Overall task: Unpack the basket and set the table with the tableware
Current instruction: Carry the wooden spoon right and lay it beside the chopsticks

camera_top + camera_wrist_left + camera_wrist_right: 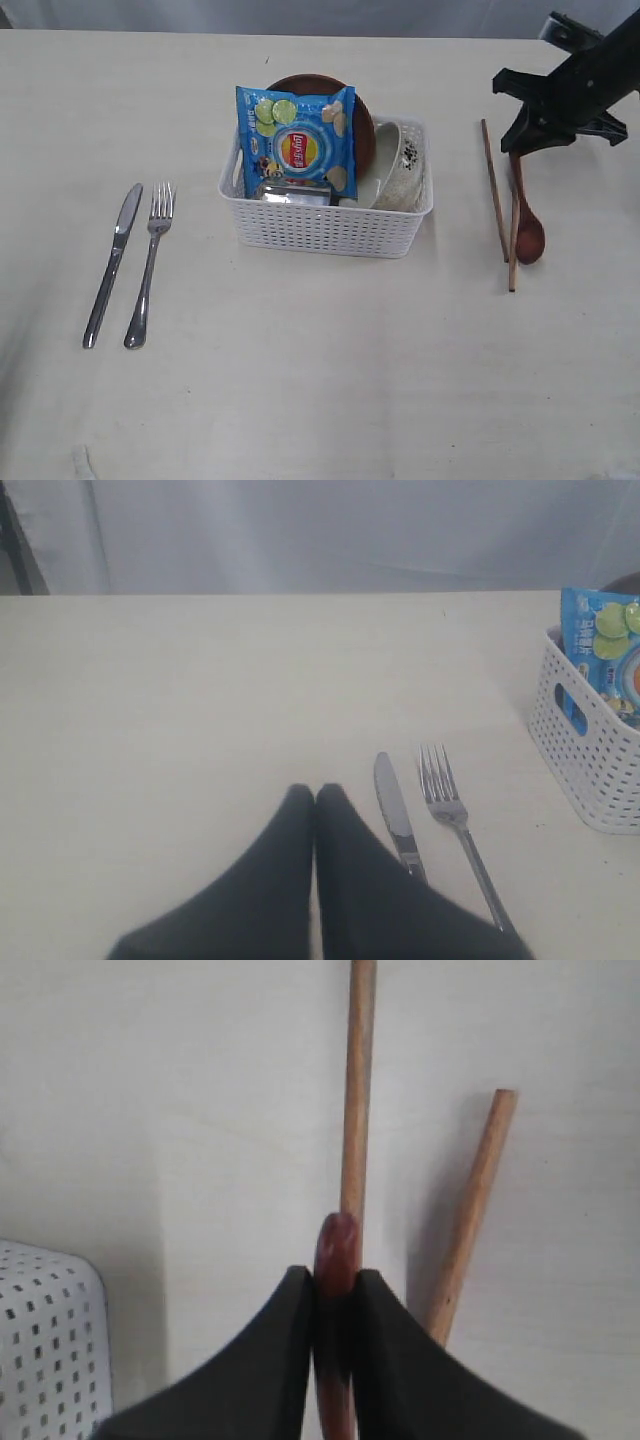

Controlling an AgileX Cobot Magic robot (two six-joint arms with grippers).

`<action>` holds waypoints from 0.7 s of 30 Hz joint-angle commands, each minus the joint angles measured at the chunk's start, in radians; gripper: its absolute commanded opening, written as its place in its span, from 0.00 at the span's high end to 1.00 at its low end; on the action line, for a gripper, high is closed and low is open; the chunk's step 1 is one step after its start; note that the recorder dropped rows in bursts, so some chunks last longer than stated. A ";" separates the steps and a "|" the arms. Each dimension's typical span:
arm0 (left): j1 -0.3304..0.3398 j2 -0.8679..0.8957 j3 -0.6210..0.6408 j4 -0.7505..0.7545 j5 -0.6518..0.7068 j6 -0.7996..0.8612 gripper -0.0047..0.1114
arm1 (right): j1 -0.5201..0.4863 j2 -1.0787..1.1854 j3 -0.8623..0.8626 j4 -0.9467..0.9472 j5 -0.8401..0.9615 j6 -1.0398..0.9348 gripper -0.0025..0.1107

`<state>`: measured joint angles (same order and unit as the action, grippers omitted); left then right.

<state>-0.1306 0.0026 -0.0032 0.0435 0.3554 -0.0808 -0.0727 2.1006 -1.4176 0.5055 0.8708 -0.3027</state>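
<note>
The white basket (pixel 325 228) stands mid-table, holding the round brown plate (pixel 362 130), the white patterned bowl (pixel 400 170) and a blue chips bag (pixel 297 143) with a steel cup in front of it. A steel knife (pixel 113 262) and fork (pixel 150 265) lie side by side on the left of the table (pixel 320 380). Two wooden chopsticks (pixel 495 190) lie right of the basket. My right gripper (pixel 334 1278) is shut on the handle of the reddish-brown wooden spoon (pixel 528 235), whose bowl rests by the chopsticks. My left gripper (pixel 315 795) is shut and empty, well above the table.
The basket's lattice wall (pixel 590 750) stands beyond the fork in the left wrist view. A corner of the basket (pixel 45 1350) shows beside the right gripper. Bare tabletop stretches in front of the basket and at the far left.
</note>
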 commanded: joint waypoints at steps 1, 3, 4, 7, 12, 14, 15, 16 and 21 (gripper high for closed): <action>0.002 -0.003 0.003 0.009 -0.011 -0.004 0.96 | -0.004 0.013 0.000 0.005 -0.023 -0.012 0.77; 0.002 -0.003 0.003 0.009 -0.011 -0.004 0.96 | -0.006 0.011 -0.002 0.010 -0.023 -0.012 0.64; 0.002 -0.003 0.003 0.009 -0.011 -0.004 0.96 | -0.006 0.009 -0.006 0.015 -0.023 -0.014 0.58; 0.002 -0.003 0.003 0.009 -0.011 -0.004 0.96 | -0.006 0.001 -0.042 0.050 0.020 -0.043 0.53; 0.002 -0.003 0.003 0.009 -0.011 -0.004 0.96 | -0.006 -0.054 -0.128 0.109 0.111 -0.076 0.57; 0.002 -0.003 0.003 0.009 -0.011 -0.004 0.96 | -0.004 -0.089 -0.166 0.169 0.149 -0.109 0.57; 0.002 -0.003 0.003 0.009 -0.011 -0.004 0.96 | 0.005 -0.104 -0.183 0.200 0.163 -0.138 0.57; 0.002 -0.003 0.003 0.009 -0.011 -0.004 0.96 | 0.012 -0.123 -0.201 0.234 0.180 -0.166 0.57; 0.002 -0.003 0.003 0.009 -0.011 -0.004 0.96 | 0.107 -0.199 -0.247 0.292 0.183 -0.265 0.57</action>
<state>-0.1306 0.0026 -0.0032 0.0435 0.3554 -0.0808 -0.0226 1.9411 -1.6451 0.7658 1.0359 -0.5026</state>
